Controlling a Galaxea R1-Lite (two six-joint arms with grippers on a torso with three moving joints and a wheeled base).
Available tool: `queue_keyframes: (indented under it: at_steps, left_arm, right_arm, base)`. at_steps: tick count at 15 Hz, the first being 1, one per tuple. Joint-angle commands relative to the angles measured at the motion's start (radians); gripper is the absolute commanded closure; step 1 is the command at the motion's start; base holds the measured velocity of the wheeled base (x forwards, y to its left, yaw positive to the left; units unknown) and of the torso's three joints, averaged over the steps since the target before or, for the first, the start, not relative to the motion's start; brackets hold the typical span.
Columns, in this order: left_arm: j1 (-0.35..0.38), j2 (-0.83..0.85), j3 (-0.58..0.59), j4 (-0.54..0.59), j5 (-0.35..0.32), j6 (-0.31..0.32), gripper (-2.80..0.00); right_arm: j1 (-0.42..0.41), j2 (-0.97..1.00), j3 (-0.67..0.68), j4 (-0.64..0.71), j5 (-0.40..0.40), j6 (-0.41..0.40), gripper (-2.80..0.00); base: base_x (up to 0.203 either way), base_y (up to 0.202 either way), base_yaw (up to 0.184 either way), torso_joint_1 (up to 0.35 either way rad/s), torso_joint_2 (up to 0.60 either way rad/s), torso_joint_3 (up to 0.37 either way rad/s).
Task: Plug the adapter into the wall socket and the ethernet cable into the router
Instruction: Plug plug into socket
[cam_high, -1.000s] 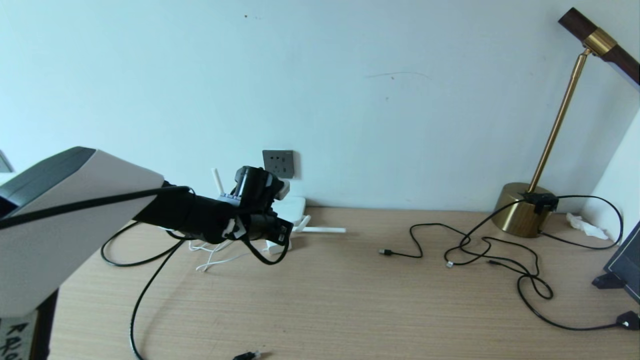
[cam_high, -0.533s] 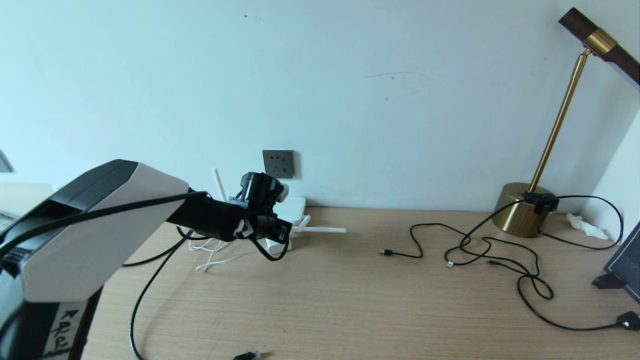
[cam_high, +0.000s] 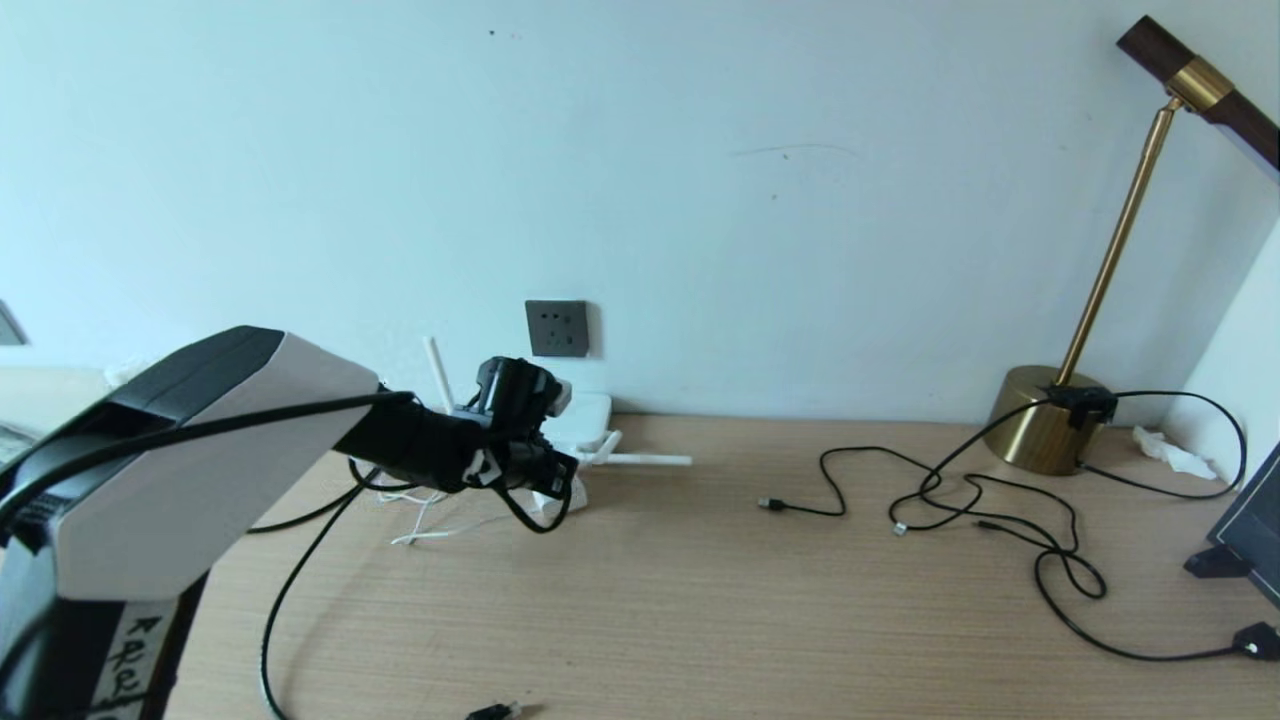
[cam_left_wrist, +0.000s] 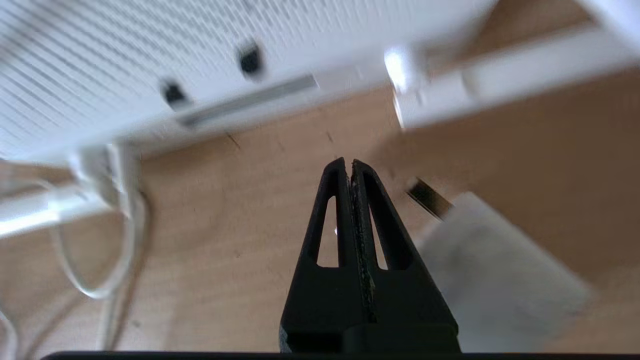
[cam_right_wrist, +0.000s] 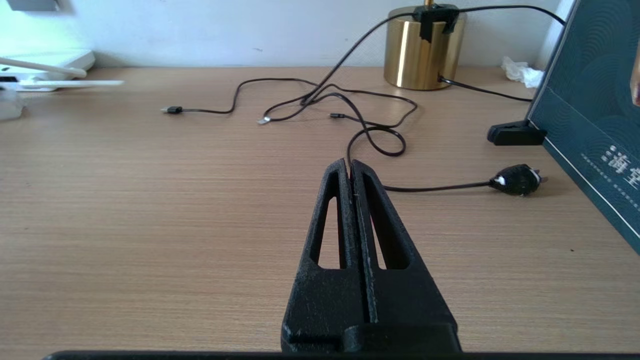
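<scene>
While its fingers were pressed together on nothing, the left gripper (cam_left_wrist: 350, 165) hovered beside the small white cube-shaped adapter (cam_left_wrist: 495, 280). Flat white router (cam_high: 583, 415) lay just beyond. Right gripper (cam_right_wrist: 350, 165): closed, empty.

Left arm (cam_high: 200, 450) stretched forward and low, reaching toward the back of the desk, wrist angled down; left gripper (cam_left_wrist: 350, 167) fingers pressed tight together, nothing between them, tips hovering just above the surface; right gripper (cam_right_wrist: 349, 167) likewise closed and empty, held low and level, out of the head view.
</scene>
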Motion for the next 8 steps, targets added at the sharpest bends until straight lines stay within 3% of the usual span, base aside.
queue_keyframes:
  at_steps: [1, 5, 8]
  left_arm:
    - [-0.013, -0.060, 0.119, -0.007, -0.017, 0.002, 0.00]
    - [-0.025, -0.221, 0.385, -0.112, -0.065, 0.016, 0.00]
    - [-0.025, -0.313, 0.421, -0.179, -0.069, 0.026, 0.00]
  right_arm:
    - [0.001, 0.000, 0.009, 0.000, 0.001, 0.000, 0.00]
    - [-0.001, 0.000, 0.009, 0.000, 0.001, 0.000, 0.00]
    - [-0.001, 0.000, 0.009, 0.000, 0.000, 0.000, 0.00]
  base:
    - [0.000, 0.000, 0.000, 0.000, 0.00, 0.000]
    - [0.000, 0.000, 0.000, 0.000, 0.00, 0.000]
    - [0.000, 0.000, 0.000, 0.000, 0.00, 0.000]
